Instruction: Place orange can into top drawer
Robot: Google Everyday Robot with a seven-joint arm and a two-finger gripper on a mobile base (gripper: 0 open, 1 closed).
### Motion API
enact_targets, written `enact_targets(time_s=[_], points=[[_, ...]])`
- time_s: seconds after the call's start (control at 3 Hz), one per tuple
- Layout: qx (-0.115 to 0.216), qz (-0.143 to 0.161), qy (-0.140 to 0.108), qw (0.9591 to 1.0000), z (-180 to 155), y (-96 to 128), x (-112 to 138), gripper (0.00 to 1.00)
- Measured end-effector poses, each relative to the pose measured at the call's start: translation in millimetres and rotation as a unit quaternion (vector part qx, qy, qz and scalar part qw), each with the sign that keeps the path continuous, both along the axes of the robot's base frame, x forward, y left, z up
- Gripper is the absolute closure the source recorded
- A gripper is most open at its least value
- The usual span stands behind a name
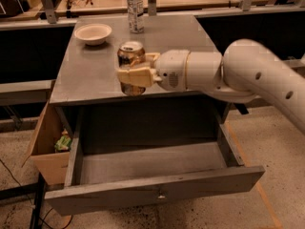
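My gripper [135, 70] is shut on the orange can [131, 54], a bronze drink can with a silver top. It holds the can upright in the air, over the front edge of the grey cabinet top [90, 78]. The white arm reaches in from the right. Below, the top drawer [147, 163] is pulled wide open and holds nothing. Its front panel carries a small round knob [161, 194].
A white bowl [93, 33] and a clear water bottle [135, 8] stand at the back of the cabinet top. A tan cardboard box [44, 144] with green packets in it hangs at the drawer's left side. A wooden table runs behind.
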State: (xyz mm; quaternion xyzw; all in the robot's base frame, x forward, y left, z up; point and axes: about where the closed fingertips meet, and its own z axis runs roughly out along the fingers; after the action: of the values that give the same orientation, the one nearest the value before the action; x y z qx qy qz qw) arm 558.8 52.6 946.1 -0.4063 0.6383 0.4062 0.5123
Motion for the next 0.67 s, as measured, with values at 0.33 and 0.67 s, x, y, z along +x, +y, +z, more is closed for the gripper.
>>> enact_targets(time_s=[0.33, 0.67], points=[[-0.006, -0.006, 0.005, 1.0, -93.4, 17.6, 15.0, 1.0], [-0.006, -0.006, 0.005, 1.0, -93.4, 17.7, 15.0, 1.0]])
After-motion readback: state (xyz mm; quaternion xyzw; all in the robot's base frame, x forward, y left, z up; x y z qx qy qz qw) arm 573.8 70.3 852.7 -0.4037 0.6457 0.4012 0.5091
